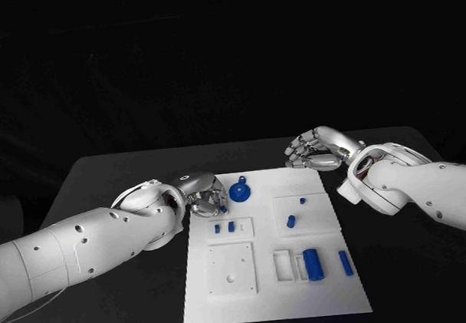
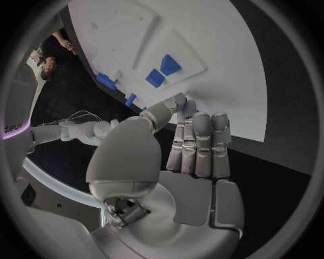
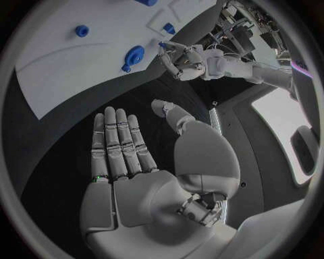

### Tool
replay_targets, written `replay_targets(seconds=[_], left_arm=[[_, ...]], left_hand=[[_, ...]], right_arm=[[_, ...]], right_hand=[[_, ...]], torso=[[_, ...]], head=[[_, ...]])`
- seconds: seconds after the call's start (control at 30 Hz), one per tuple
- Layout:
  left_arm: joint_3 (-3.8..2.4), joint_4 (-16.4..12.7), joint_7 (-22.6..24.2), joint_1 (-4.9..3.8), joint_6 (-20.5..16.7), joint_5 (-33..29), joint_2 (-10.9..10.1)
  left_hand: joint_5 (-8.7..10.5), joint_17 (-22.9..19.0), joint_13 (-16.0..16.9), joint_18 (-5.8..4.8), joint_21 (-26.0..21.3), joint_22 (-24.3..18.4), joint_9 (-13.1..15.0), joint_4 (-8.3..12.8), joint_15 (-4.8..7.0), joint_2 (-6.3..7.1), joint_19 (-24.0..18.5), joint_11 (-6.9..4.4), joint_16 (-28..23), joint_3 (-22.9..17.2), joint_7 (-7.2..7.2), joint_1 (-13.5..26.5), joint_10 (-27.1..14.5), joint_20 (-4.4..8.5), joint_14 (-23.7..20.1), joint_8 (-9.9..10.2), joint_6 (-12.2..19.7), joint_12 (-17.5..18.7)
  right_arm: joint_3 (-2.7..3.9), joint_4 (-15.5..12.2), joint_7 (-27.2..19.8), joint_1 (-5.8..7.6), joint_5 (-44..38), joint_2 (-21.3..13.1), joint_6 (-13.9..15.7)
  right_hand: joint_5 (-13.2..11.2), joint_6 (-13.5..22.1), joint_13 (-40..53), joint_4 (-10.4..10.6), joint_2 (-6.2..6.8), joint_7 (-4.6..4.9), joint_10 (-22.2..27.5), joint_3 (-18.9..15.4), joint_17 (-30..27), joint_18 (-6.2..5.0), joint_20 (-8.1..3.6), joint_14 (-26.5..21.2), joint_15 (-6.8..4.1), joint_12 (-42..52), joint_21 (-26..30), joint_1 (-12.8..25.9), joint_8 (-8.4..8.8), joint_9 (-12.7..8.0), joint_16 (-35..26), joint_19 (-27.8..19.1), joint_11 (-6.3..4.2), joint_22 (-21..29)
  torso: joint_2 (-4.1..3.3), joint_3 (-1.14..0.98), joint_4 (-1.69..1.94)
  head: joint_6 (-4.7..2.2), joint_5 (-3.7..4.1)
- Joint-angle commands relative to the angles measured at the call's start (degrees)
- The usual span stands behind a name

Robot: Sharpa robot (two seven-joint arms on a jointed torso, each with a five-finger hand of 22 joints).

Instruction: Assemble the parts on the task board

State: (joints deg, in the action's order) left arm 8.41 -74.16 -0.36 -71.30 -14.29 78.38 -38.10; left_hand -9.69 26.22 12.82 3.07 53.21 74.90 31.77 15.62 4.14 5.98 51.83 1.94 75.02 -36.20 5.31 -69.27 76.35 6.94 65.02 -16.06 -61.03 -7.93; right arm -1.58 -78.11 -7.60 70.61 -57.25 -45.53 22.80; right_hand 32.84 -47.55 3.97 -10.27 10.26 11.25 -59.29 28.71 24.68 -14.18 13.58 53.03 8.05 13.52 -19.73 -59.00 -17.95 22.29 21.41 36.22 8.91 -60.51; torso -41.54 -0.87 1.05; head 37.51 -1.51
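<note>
The black surface [image 1: 112,169] carries the white board [image 1: 271,300], which lies in the middle and runs from near to far. The left robot hand [image 1: 200,193] rests just beside the board's far left edge, fingers curled closed around a small blue peg. The right robot hand [image 1: 319,150] hangs over the board's far right corner, fingers spread, released. A blue teardrop piece [image 1: 241,189] lies at the far end between both hands. Small blue pegs [image 1: 224,227] sit left of centre, and a blue cylinder [image 1: 312,264] lies near right.
</note>
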Motion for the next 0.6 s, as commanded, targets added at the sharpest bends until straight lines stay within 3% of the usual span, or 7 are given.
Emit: replay_targets(seconds=[0.03, 0.6], left_arm=[[-0.03, 0.07, 0.06, 0.11, 0.58, 0.45, 0.22], [0.12, 0.36, 0.0, 0.53, 1.99, 0.57, 1.3]], left_hand=[[0.1, -0.07, 0.05, 0.8, 0.19, 1.03, 0.09, 0.12, 0.19, -0.43, 0.32, 0.1, 0.35, -0.37, 0.12, 0.04, 0.37, 2.82, 0.23, -0.18, -0.38, 0.41], [0.13, -0.09, 0.05, 0.78, 0.2, 1.03, 0.06, 0.1, 0.19, -0.47, 0.32, 0.11, 0.32, -0.42, 0.14, 0.09, 0.43, 2.82, 0.23, -0.16, -0.38, 0.49]], right_arm=[[0.02, -0.09, -0.61, -0.03, -0.17, 0.01, -0.66], [0.02, -0.08, -0.61, -0.03, -0.17, -0.01, -0.68]], right_hand=[[0.28, 0.3, -0.05, -0.12, 0.04, -0.13, -0.26, 0.21, -0.08, -0.34, 0.5, 0.53, -0.01, -0.23, 0.34, -0.24, -0.37, -0.05, -0.22, 0.07, -0.05, -0.09], [0.28, 0.3, -0.05, -0.13, 0.04, -0.13, -0.29, 0.19, -0.09, -0.36, 0.52, 0.54, -0.02, -0.27, 0.36, -0.22, -0.38, -0.07, -0.23, 0.08, -0.06, -0.11]], torso=[[0.01, -0.03, -0.02], [-0.01, 0.0, 0.01]], head=[[-0.01, -0.05], [0.2, 0.06]])
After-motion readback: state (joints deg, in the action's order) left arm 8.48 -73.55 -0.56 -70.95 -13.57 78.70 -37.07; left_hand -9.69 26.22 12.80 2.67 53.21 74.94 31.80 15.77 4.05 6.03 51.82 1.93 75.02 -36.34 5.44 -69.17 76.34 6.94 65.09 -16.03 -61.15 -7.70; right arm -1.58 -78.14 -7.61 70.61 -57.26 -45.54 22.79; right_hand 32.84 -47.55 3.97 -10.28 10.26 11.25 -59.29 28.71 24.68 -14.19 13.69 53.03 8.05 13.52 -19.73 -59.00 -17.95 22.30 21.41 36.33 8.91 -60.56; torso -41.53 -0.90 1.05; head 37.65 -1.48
